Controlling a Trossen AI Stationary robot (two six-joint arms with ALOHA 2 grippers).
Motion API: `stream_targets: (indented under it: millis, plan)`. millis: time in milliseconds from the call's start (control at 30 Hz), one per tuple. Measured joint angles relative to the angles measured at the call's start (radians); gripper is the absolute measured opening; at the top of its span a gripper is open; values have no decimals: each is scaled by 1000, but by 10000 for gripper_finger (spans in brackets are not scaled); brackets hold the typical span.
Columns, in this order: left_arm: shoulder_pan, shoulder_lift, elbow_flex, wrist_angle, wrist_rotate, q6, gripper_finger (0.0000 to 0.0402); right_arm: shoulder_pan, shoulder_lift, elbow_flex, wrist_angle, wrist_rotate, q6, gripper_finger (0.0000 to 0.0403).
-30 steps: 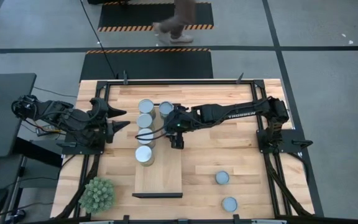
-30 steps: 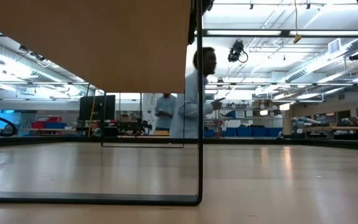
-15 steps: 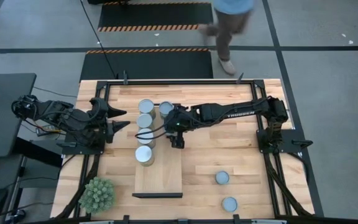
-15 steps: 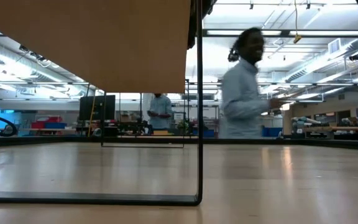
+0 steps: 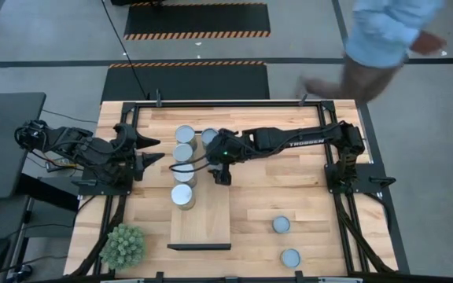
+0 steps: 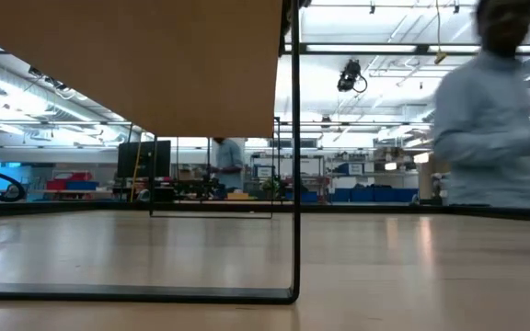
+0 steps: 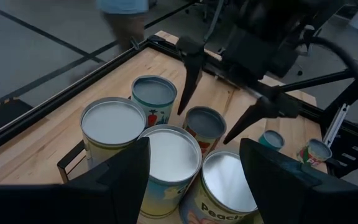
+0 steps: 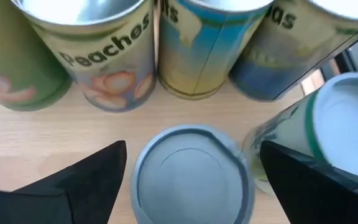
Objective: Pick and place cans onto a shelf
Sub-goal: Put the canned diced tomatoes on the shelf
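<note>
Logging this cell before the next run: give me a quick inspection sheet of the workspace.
Surface: wooden table, black frame round its edge.
Job's things: shelf with six cans bunched at its far end; two loose cans on the table by the right arm's base.
Clutter: green plant at the near left corner.
Grippers: right gripper open above a small can beside the row; left gripper open, waiting left of the shelf.
Cables: black cable running from the floor to the table's far left corner.
Surroundings: a person walking past the far side; lab room behind.
</note>
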Motion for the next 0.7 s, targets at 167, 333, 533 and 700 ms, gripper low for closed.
stream_targets:
  millis: [167, 333, 533, 700]
  plan:
    - [0, 0, 0, 0, 0, 0, 254, 0, 0, 52, -32, 17, -6, 377]
    - [0, 0, 0, 0, 0, 0, 254, 1, 0, 105, -70, 16, 4, 378]
    - [0, 0, 0, -1, 0, 0, 254, 22, -37, 156, -148, 6, 27, 372]
    - [0, 0, 0, -1, 0, 0, 254, 64, -63, 159, -247, 21, 21, 357]
